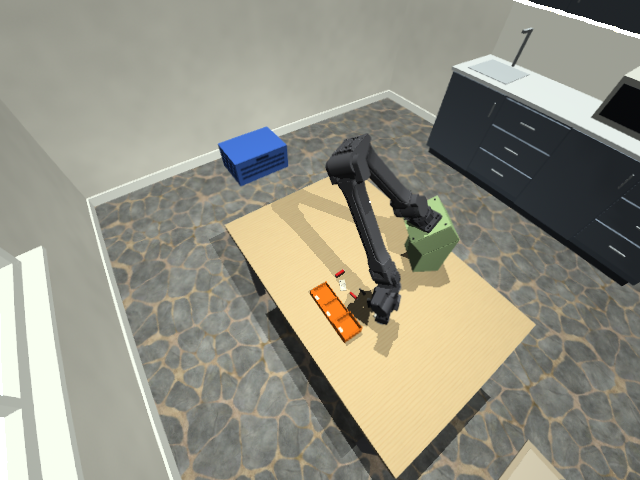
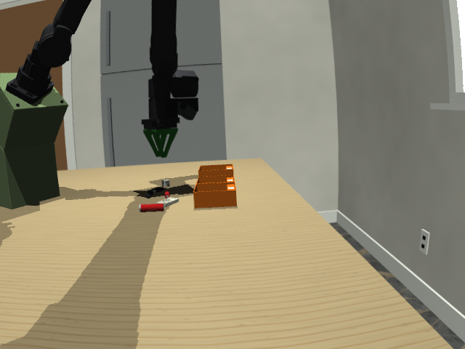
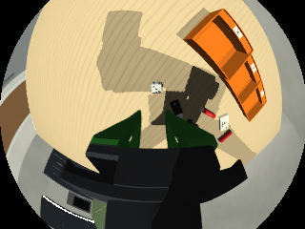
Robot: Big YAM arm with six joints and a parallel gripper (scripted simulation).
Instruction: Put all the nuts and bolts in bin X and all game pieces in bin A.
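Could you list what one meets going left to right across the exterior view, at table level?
Green pedestal → red cylinder → white flat piece → orange bins → wall outlet.

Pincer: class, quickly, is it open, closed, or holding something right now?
Pincer: partly open, holding nothing, hanging above the small parts on the table.

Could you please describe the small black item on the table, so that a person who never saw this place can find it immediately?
Start at the row of orange bins on the wooden table. Beside them lies a small cluster of parts, under the gripper. The black item lies in the dark shadow there, the only black piece; its neighbours are a red cylinder, a white flat piece and a small grey cube.
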